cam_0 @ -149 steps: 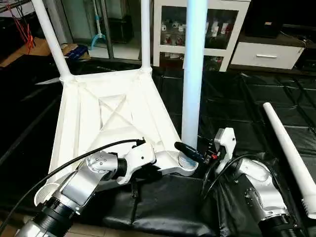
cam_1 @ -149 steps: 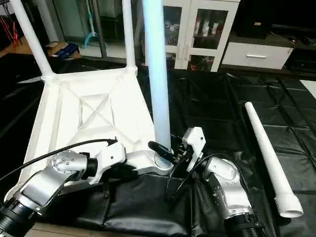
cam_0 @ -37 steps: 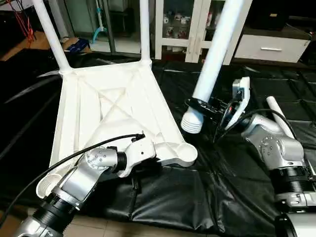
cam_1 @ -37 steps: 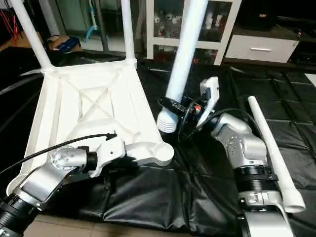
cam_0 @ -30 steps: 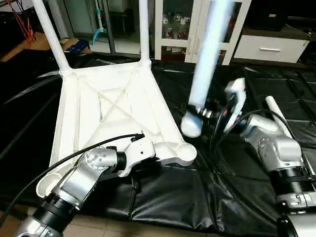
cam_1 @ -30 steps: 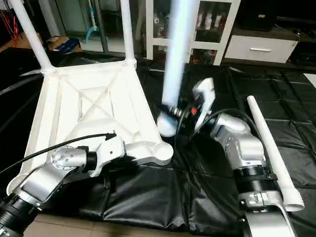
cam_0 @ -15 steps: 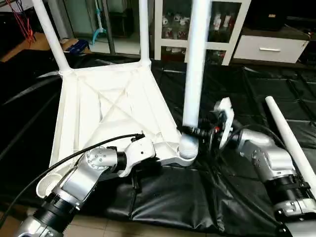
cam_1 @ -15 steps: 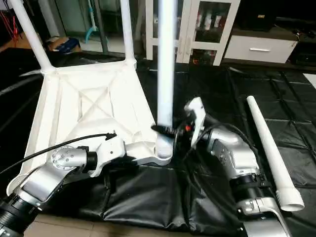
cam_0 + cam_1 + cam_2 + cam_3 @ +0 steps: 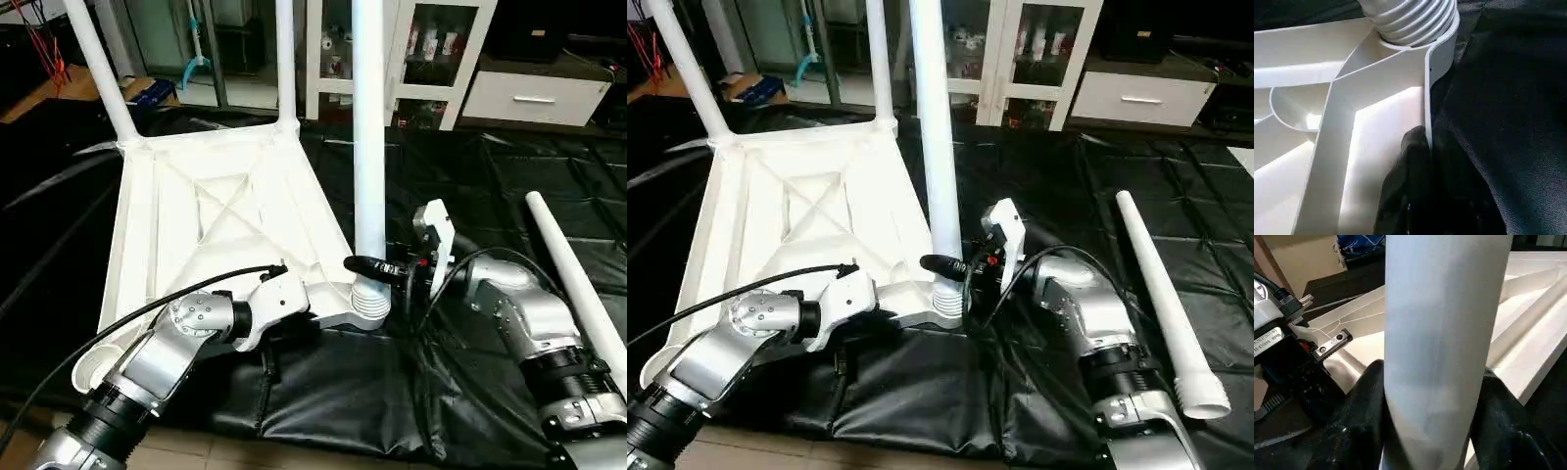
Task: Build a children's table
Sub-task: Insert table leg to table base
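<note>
Right gripper (image 9: 942, 266) clamps the upright leg (image 9: 368, 127) just above its ribbed end, seated in the tabletop (image 9: 196, 211) corner socket.
Left gripper (image 9: 1427, 161) pinches the rim; smooth, stiff, light-looking plastic, best held low.

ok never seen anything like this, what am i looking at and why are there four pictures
It is a humanoid robot with two silver arms putting together a children's table. The two wide pictures come from cameras in its head, looking down over its arms. The two close-ups come from a camera on each wrist.

The white tabletop lies upside down on a black sheet, with two legs already standing at its far corners. The right gripper holds a third leg upright, its ribbed end sitting in the near corner socket. The left gripper pinches the tabletop's edge. A spare leg lies on the sheet to the right.
</note>
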Motion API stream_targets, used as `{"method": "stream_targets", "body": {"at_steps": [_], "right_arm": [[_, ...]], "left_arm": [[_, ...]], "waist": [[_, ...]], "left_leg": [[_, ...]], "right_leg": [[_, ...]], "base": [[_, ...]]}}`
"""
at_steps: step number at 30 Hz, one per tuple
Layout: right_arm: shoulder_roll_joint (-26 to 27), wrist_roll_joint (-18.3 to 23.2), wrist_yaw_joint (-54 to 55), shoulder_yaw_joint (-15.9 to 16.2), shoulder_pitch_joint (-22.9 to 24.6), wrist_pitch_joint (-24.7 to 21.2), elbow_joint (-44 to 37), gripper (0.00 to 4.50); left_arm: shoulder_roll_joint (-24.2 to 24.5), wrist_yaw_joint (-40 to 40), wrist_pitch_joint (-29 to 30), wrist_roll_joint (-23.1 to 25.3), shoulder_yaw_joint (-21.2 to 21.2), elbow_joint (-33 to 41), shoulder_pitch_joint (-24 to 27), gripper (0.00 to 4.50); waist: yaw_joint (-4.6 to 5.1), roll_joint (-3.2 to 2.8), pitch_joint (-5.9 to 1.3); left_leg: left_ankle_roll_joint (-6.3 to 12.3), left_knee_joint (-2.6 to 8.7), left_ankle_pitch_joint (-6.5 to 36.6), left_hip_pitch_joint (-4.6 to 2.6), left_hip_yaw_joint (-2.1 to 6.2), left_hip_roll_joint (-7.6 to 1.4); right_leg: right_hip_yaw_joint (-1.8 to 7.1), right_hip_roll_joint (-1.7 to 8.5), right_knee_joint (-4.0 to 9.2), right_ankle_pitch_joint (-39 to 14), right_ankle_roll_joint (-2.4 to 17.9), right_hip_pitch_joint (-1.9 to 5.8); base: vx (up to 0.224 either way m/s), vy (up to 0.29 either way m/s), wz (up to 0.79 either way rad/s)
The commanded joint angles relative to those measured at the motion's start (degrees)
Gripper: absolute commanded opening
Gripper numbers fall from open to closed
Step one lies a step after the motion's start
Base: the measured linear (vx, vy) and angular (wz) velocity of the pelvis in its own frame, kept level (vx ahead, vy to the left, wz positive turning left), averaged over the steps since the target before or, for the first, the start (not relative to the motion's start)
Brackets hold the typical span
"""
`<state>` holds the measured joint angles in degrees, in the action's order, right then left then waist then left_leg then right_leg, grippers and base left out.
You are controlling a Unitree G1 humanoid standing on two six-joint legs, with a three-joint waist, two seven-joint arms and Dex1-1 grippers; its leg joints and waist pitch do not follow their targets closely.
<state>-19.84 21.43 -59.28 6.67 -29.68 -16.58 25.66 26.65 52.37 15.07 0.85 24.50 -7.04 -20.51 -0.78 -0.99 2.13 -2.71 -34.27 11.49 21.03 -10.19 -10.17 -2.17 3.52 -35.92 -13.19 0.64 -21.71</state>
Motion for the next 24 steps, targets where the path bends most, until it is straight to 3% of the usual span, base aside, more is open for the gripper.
{"method": "stream_targets", "body": {"at_steps": [1, 12, 16, 24], "right_arm": [[0.2, -1.9, 0.7, 0.0, 0.1, 0.6, 1.4, 1.84], [2.7, 2.1, 0.6, -3.3, 1.2, 1.6, -0.6, 1.84], [3.6, 4.6, -0.9, -5.2, 4.3, 1.2, -3.1, 1.84], [3.3, 2.4, -1.1, -4.6, 8.9, 5.6, -3.2, 1.84]], "left_arm": [[0.9, -0.1, 1.7, 1.5, 0.4, -2.1, 1.6, 0.01], [0.9, -0.1, 1.9, 1.5, 0.4, -1.9, 1.7, 0.01], [0.9, -0.2, 2.0, 1.6, 0.2, -1.7, 1.8, 0.01], [0.8, -0.3, 2.2, 1.7, 0.1, -1.4, 2.2, 0.01]], "waist": [[-0.29, 0.36, -3.00], [0.00, 0.45, -2.98], [-0.12, 0.52, -3.01], [-0.08, 0.52, -2.95]], "left_leg": [[3.91, 3.64, 5.5, -0.36, 0.89, -2.99], [4.25, 3.63, 5.7, -0.30, 0.90, -2.95], [4.80, 3.61, 5.4, -0.26, 0.91, -3.02], [4.66, 3.68, 5.8, -0.28, 0.95, -3.06]], "right_leg": [[2.40, 4.22, 3.78, 1.3, 15.6, 2.39], [2.39, 4.25, 3.83, 0.7, 15.6, 2.43], [2.45, 4.34, 3.80, 1.3, 15.5, 2.52], [2.39, 4.32, 3.97, -0.4, 15.0, 2.34]], "base": [[0.000, 0.000, 0.00], [0.000, 0.000, 0.00], [0.000, 0.000, 0.00], [0.000, 0.000, 0.00]]}}
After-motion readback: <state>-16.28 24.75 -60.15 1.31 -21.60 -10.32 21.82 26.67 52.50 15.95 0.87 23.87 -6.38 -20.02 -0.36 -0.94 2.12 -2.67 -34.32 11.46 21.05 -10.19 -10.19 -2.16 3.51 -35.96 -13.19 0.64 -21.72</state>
